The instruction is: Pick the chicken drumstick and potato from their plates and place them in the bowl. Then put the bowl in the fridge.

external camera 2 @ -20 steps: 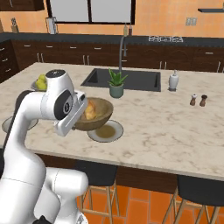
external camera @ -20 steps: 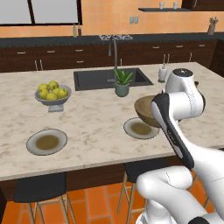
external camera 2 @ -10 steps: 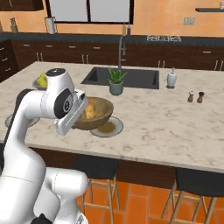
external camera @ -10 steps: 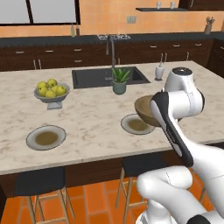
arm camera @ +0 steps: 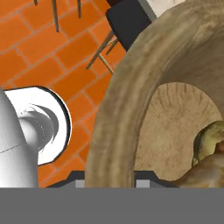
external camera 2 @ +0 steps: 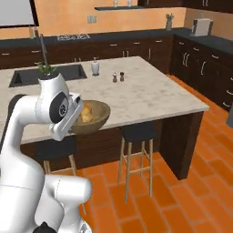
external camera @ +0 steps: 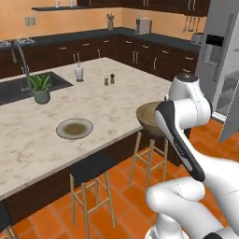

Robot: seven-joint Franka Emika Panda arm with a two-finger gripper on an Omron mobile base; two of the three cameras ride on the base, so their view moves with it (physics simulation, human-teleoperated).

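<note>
While my arm carries it out past the edge of the marble worktop [external camera: 116,100], the round tan-brown wooden bowl [external camera 2: 93,118] hangs in the air above the orange tiled floor [external camera 2: 182,195], level with the worktop's rim. Inside it lie the lumpy yellowish-tan potato [external camera 2: 86,114] and the browned chicken drumstick [arm camera: 205,170], pressed together against the far wall. My fingers [arm camera: 109,181] straddle the bowl's thick rim close to the camera, closed down on it, one pad inside and one outside. Behind the bowl, on the worktop, one round grey plate with a brownish centre [external camera: 74,129] sits bare. A black-seated stool [external camera 2: 139,132] stands just beside the bowl, under the worktop's overhang. Off to my right rises the tall grey stainless-steel fridge [external camera: 219,51], its door swung open.
</note>
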